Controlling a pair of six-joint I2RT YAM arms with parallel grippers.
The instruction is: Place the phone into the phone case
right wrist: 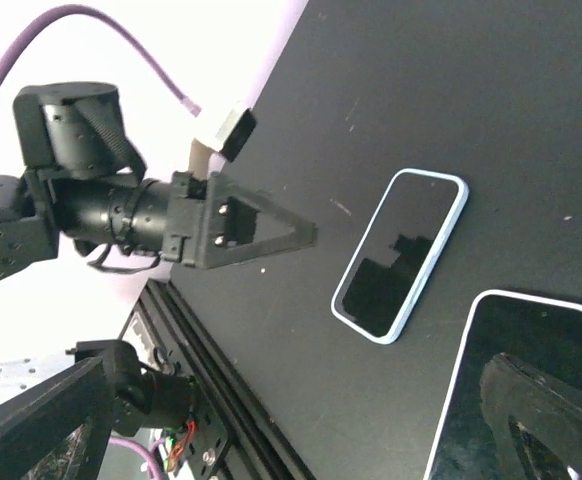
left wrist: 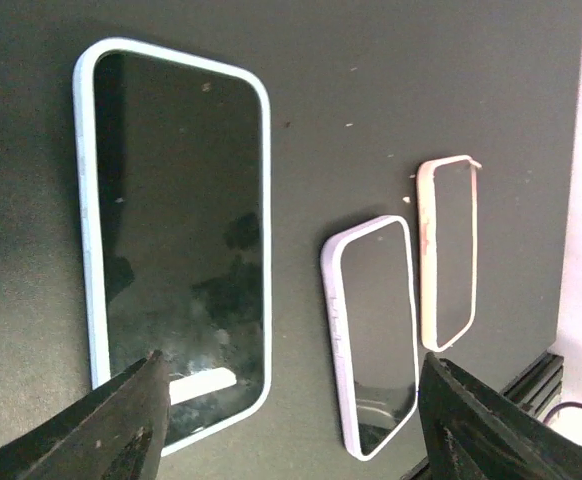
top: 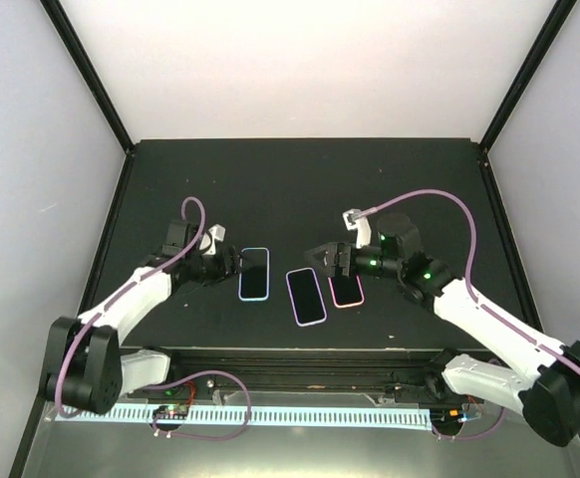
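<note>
A phone with a dark glossy screen lies flat inside a light blue phone case (top: 254, 273) (left wrist: 176, 230) (right wrist: 401, 255) left of centre. My left gripper (top: 230, 265) (left wrist: 306, 430) stands open at its left side. One of its fingers (left wrist: 121, 420) overlaps the case's near corner and grips nothing. A lavender-rimmed phone (top: 306, 296) (left wrist: 374, 330) (right wrist: 521, 390) and a pink case (top: 346, 290) (left wrist: 446, 250) lie to the right. I cannot tell whether the pink case holds a phone. My right gripper (top: 327, 261) (right wrist: 296, 420) hangs wide open over the far ends of those two, holding nothing.
The black table (top: 300, 189) is walled in white on three sides. A black metal rail (top: 300, 357) (right wrist: 231, 400) runs along the near edge, close to the lavender phone. My two grippers face each other, with the blue case and the lavender phone between them.
</note>
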